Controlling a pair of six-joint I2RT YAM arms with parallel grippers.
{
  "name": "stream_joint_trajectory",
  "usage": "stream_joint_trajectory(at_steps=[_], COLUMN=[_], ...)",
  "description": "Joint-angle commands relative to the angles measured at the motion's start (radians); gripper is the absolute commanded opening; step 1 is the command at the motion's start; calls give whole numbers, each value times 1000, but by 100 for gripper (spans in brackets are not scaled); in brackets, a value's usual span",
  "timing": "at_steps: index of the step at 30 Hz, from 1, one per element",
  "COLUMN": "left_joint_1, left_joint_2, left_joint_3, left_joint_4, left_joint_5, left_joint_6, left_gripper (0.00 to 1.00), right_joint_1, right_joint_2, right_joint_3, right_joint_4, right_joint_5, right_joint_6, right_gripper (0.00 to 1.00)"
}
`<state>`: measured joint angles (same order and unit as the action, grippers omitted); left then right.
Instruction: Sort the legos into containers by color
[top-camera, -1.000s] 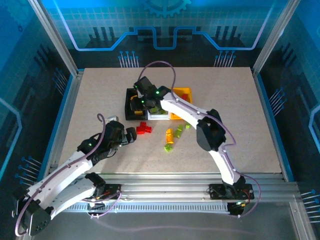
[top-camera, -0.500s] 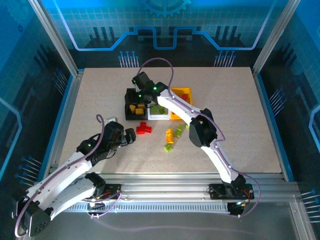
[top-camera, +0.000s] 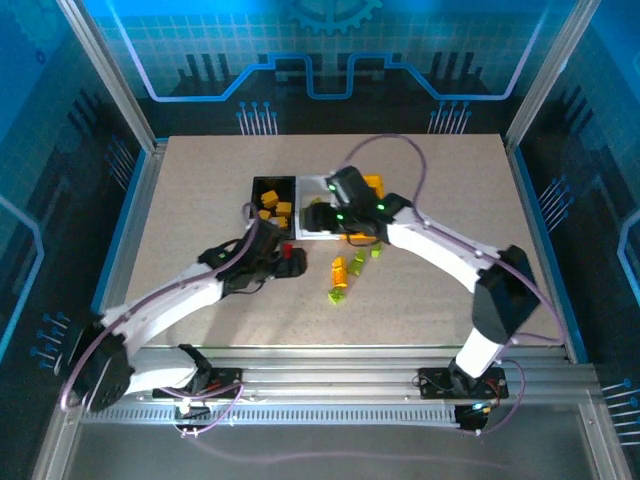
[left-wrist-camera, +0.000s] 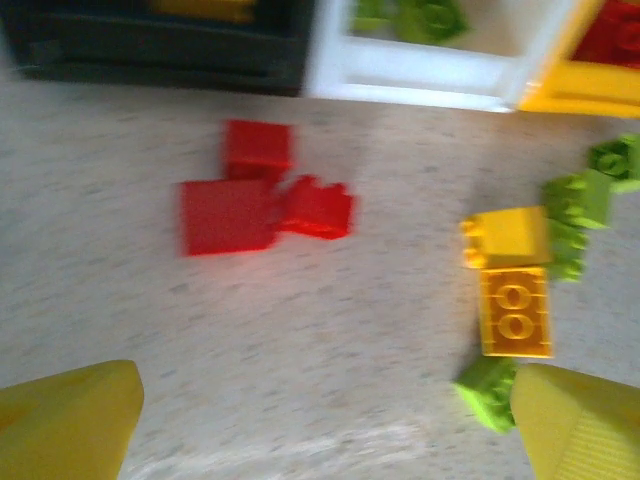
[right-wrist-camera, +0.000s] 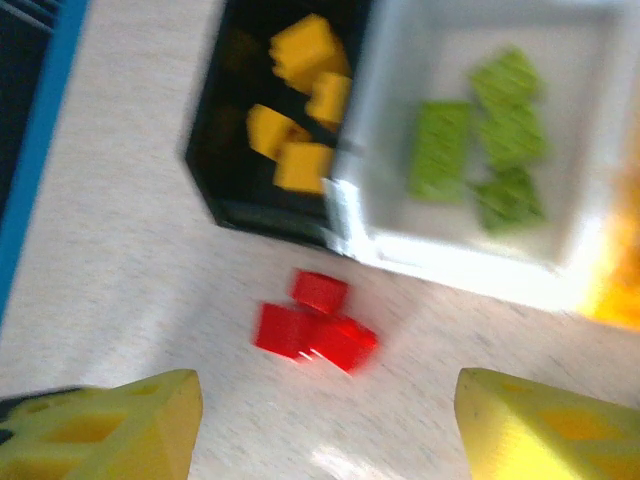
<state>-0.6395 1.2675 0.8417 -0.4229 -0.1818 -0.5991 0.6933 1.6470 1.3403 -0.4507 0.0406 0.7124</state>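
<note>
Three red legos (left-wrist-camera: 262, 197) lie in a cluster on the table, just in front of the black container (left-wrist-camera: 150, 55). My left gripper (left-wrist-camera: 330, 430) is open, a short way in front of them, with bare table between its yellow fingers (left-wrist-camera: 65, 420). From above, the left gripper (top-camera: 285, 262) sits beside the red legos (top-camera: 287, 248). My right gripper (top-camera: 313, 215) hangs open over the white container (top-camera: 325, 235). Its view shows yellow legos (right-wrist-camera: 300, 110) in the black container (right-wrist-camera: 215, 160), green legos (right-wrist-camera: 485, 140) in the white container (right-wrist-camera: 400, 230), and the red legos (right-wrist-camera: 315, 325) below. The yellow container (top-camera: 372, 185) is partly hidden.
Loose yellow legos (left-wrist-camera: 510, 275) and green legos (left-wrist-camera: 590, 190) lie right of the red cluster, and one green lego (left-wrist-camera: 485, 392) is close to my left gripper's right finger. From above, this loose group (top-camera: 340, 275) sits mid-table. Raised metal rails run along the table edges.
The right gripper opened and drew back from the black container to above the white one. The left arm reached forward and right, up to the red legos.
</note>
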Motion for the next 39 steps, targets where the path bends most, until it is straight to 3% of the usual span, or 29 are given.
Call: stream_joint_trajectory(at_steps=[1, 9, 14, 18, 27, 39], left_joint_1=[-58, -127, -131, -154, -190, -193], left_joint_2=[135, 462, 557, 591, 627, 549], left_joint_3=[81, 296, 363, 355, 317, 286], left_joint_4=[102, 138, 81, 66, 65, 56], left_joint_5=[76, 123, 103, 94, 102, 63], left_joint_6=[41, 66, 59, 72, 53, 47], left_gripper=[94, 80, 75, 74, 62, 37], right_joint_1=[-52, -122, -166, -198, -232, -247], right_joint_2=[-130, -380, -473, -506, -520, -530], right_joint_3=[-193, -405, -455, -498, -492, -497], right_joint_4=[33, -38, -52, -50, -36, -34], right_joint_5=[33, 92, 88, 76, 64, 61], right_joint_6=[67, 50, 53, 46, 48, 62], right_gripper=[69, 70, 70, 71, 71, 71])
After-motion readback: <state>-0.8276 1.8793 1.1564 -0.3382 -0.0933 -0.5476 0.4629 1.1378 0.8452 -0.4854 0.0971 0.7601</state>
